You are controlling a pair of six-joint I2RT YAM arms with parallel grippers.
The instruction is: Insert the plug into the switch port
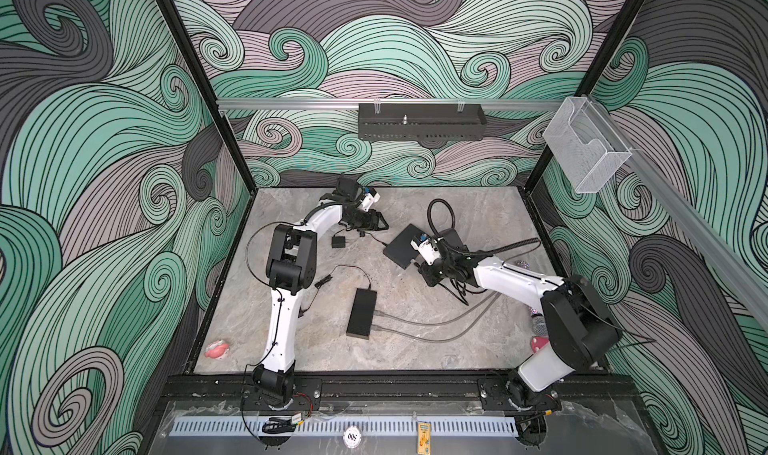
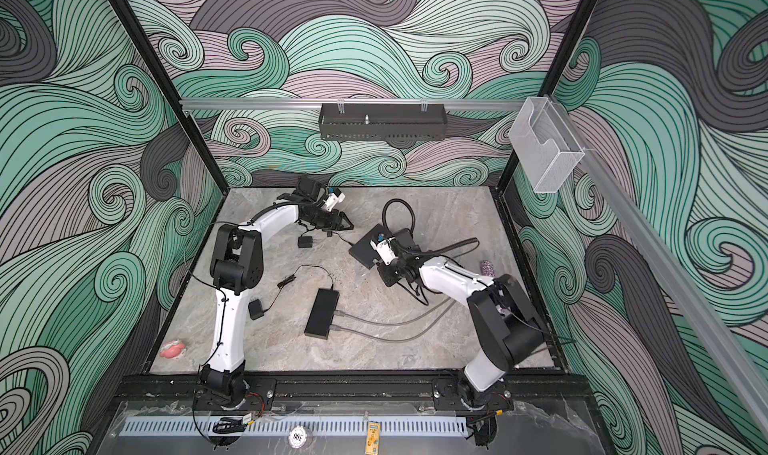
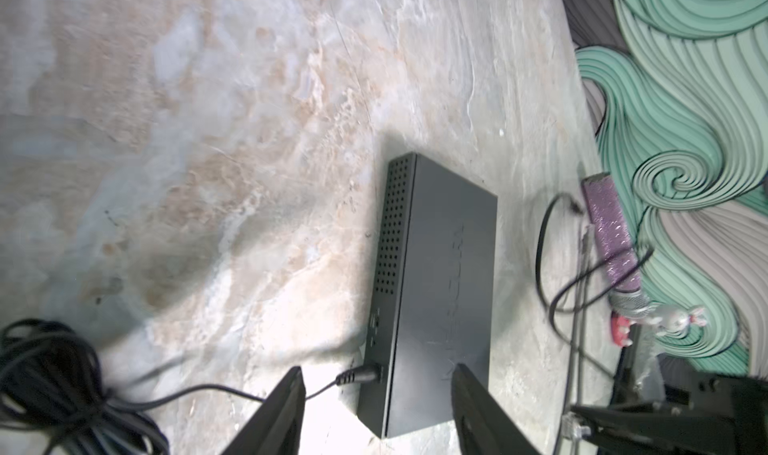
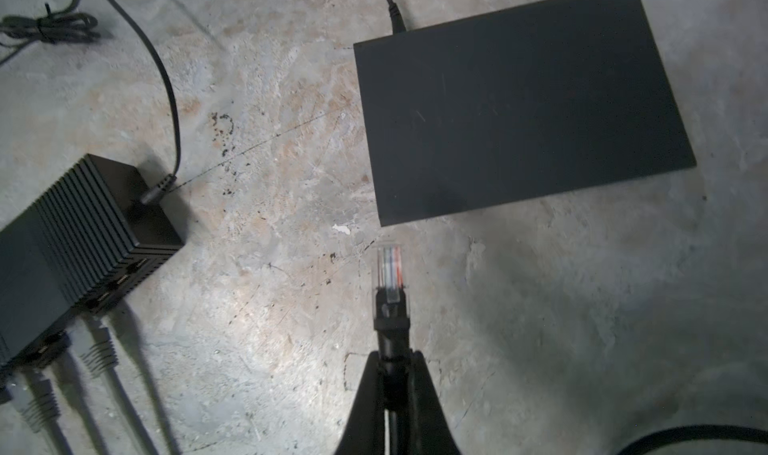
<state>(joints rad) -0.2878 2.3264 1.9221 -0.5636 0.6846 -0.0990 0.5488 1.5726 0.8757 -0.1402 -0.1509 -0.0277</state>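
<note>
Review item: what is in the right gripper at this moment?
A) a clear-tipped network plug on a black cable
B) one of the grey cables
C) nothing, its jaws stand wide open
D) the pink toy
A: in the right wrist view the right gripper is shut on the rear of the clear plug, whose tip sticks out ahead of it.

The plug point(image 4: 390, 266), just ahead of the black right gripper point(image 4: 392, 361), is showing a clear body with red, white and bluish stripes inside. Beyond it, the flat box point(image 4: 523, 104) is looking plain dark grey. Off to the gripper's side, the switch point(image 4: 83, 232) is appearing matte black with fine ribs, and its cables point(image 4: 97, 349) are looking pale grey. The table point(image 4: 270, 349) is showing grey-beige marbling.
</note>
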